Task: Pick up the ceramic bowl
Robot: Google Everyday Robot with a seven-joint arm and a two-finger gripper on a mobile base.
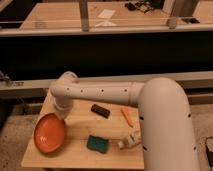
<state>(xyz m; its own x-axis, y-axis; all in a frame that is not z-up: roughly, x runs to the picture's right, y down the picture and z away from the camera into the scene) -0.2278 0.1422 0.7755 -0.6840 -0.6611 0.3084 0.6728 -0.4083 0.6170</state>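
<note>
Although the orange bowl (50, 133) is held up over the far left of the small wooden table (80, 150), overhanging its left edge and looking tipped up on the side nearest the arm, the hold on it is hard to see. The gripper (61, 114) hangs below the arm's wrist right at the bowl's upper right rim, seemingly touching it, and though the wrist makes the tips hard to make out, they look to be pinching the rim. Just right of the bowl, toward the front of the table, lies a teal sponge (97, 143), and behind it a small dark block (100, 110). Further right are an orange carrot-like piece (128, 116) and a small pale object (129, 140), close against the big white arm (162, 125) that fills the right side. I judge the step in hand to be holding the lifted bowl still. The next move calls for keeping a firm pinch on the rim and holding the bowl still, since a glossy shallow bowl held by one edge could swing or slip.
</note>
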